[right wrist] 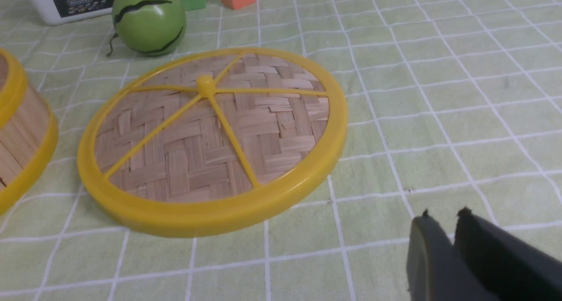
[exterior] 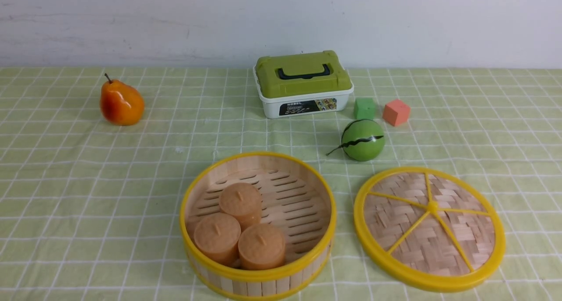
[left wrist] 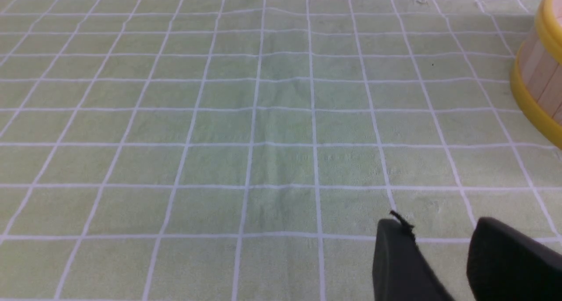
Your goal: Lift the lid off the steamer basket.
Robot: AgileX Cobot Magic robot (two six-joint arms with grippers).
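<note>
Lid (exterior: 429, 228) flat beside steamer basket (exterior: 258, 224) (uncovered), right end effector (right wrist: 443, 219) nearly closed, left end effector (left wrist: 439, 226) parted.

So the lid (exterior: 429, 229) is lying flat on the table (exterior: 88, 182), just to the right of the open steamer basket (exterior: 258, 224), which has three tan cakes (exterior: 240, 230) inside. Further back there's a pear (exterior: 121, 102), a green-topped box (exterior: 303, 84), a little watermelon (exterior: 362, 139), and two cubes (exterior: 381, 110).
</note>
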